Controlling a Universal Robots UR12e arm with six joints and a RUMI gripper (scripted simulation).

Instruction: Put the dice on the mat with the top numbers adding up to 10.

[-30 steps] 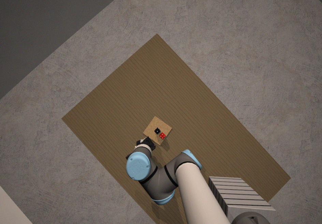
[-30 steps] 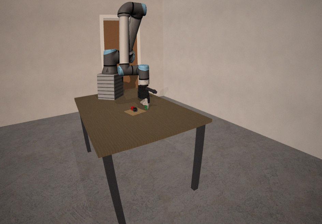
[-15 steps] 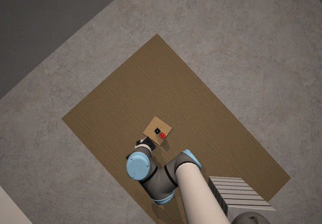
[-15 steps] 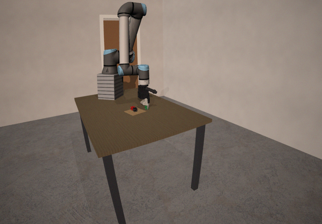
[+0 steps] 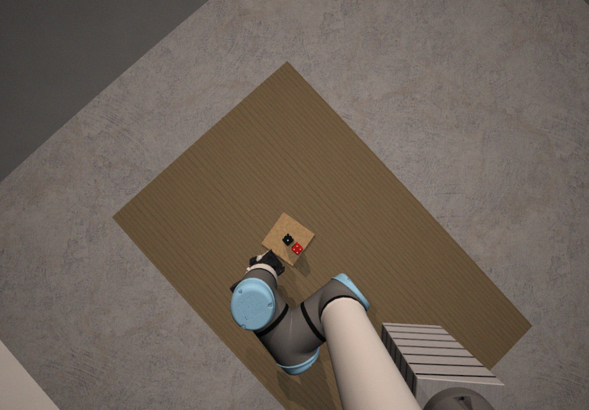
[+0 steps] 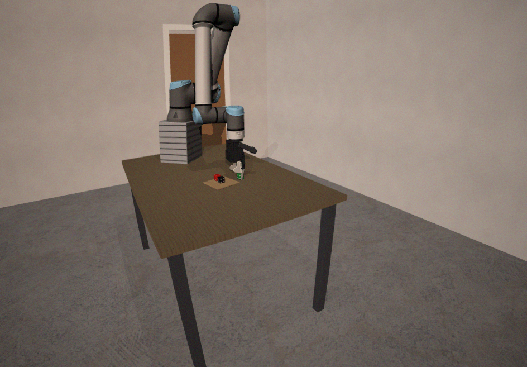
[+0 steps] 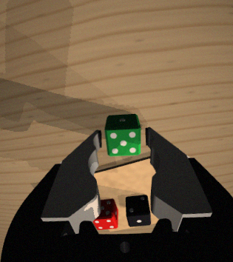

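Dice: green (image 6: 238,176) (image 7: 123,142), red (image 5: 297,248) (image 6: 216,177) (image 7: 109,217), black (image 5: 287,239) (image 6: 221,179) (image 7: 137,210). Red and black sit on the mat (image 5: 290,224) (image 6: 219,186) (image 7: 122,181), close together. Mat about midway between the worktop's (image 5: 285,134) (image 6: 238,214) (image 7: 170,66) long edges, nearer the short edge away from the striped plinth (image 5: 442,348) (image 6: 173,141). Green is off the mat, just beside it, on the side toward the long edge at right in the exterior view.

Gripper (image 5: 269,259) (image 6: 239,173) (image 7: 123,130) partly open, pointing down at green, jaws well short of their full spread. Holds nothing. Wrist view: a fingertip to either side of green, a narrow gap showing at each. Contact with red or black: none seen.

Top view hides green under the gripper and wrist; exterior and wrist views both show it. Wrist view gives green's pips: five on the bright face, one on the dark face. Too small to count in the exterior. Top view gives the upper faces of the other two: a single pip at black's middle, what looks like four on red. Wrist view has red partly covered by a finger; strip of worktop visible between green and the mat's edge.
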